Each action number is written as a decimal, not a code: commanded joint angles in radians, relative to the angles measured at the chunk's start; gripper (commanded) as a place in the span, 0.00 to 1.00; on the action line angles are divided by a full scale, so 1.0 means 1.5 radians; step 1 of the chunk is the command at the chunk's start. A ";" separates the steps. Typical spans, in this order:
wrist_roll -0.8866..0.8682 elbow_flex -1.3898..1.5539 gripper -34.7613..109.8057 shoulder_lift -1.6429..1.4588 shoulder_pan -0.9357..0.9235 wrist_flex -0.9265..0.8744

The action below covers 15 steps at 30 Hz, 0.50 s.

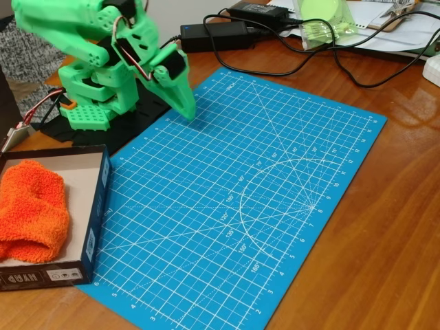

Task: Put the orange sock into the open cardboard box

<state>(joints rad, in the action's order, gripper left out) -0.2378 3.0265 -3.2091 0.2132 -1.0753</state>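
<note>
- Far left of the blue cutting mat [240, 199], the open cardboard box [96, 206] sat right against the mat's left edge, black walls with white print, plain white inside.
- The orange sock [31, 210] was already lying inside that box, bunched up fuzzy against its left side, with bare white floor between it and the wall nearest the mat.
- Up at the mat's top-left corner, the green arm was folded over its base, and the tool [184, 103] pointed down with its tip just over the mat's upper left part. Fingers looked pressed together, nothing in them.
- Beyond the mat's top edge, black power bricks [214, 34] and cables [309, 65] lay on the wooden bench [385, 240], plus some papers.
</note>
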 commanded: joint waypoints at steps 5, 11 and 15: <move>-0.004 0.031 0.24 -0.111 -0.018 -0.031; -0.013 0.032 0.24 -0.112 -0.047 -0.036; -0.003 0.033 0.24 -0.114 -0.033 -0.037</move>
<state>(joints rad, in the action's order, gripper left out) -0.2347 3.0741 -3.3610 0.1549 -1.1152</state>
